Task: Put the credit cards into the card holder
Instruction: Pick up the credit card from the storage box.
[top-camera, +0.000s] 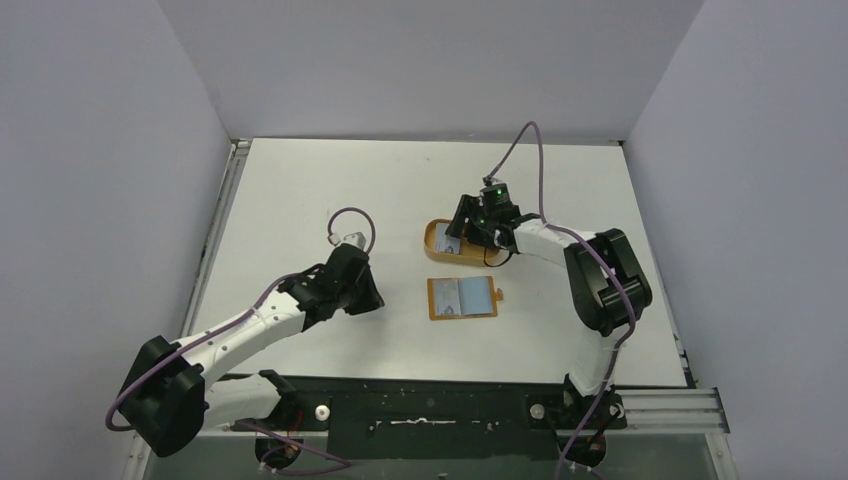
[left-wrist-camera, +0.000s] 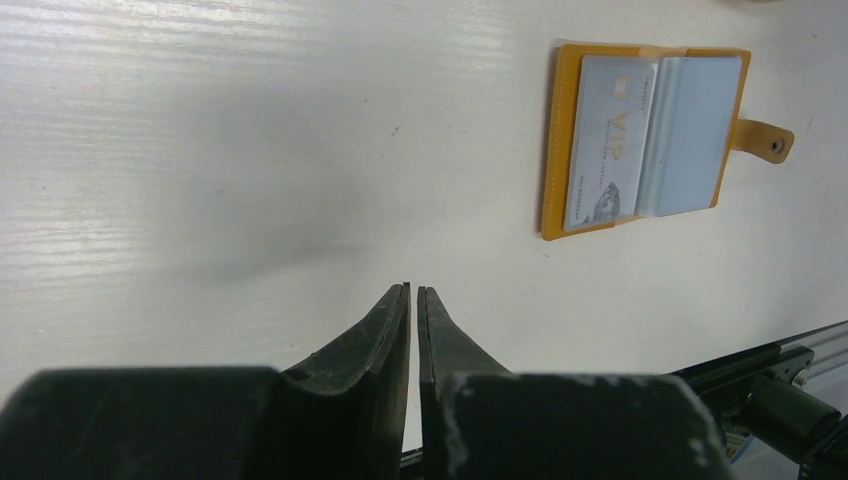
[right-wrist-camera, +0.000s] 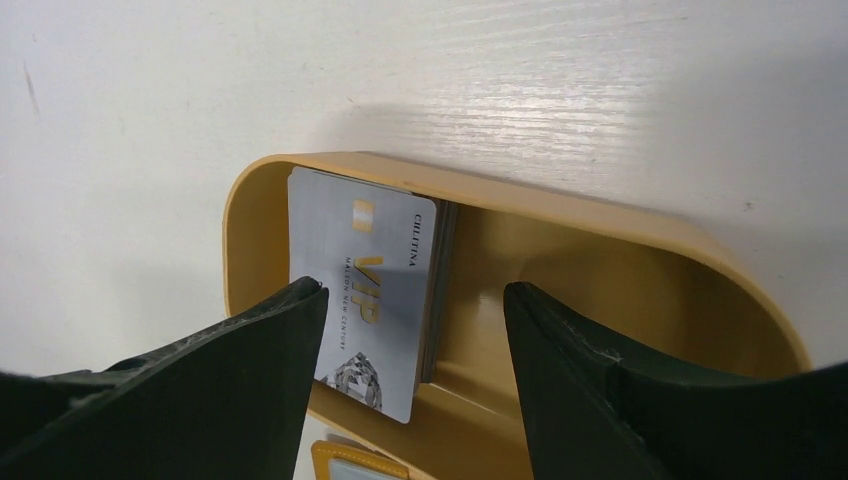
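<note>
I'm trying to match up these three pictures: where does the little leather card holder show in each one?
Top view: the card holder lies open near the centre.
Left wrist: upper right, open.
Right wrist: only a corner at the bottom edge.
Shared landmark: the white table under it.

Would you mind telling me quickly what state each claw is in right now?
Left claw: shut, holding nothing.
Right claw: open, hovering over the cards in the tray, gripping nothing.
</note>
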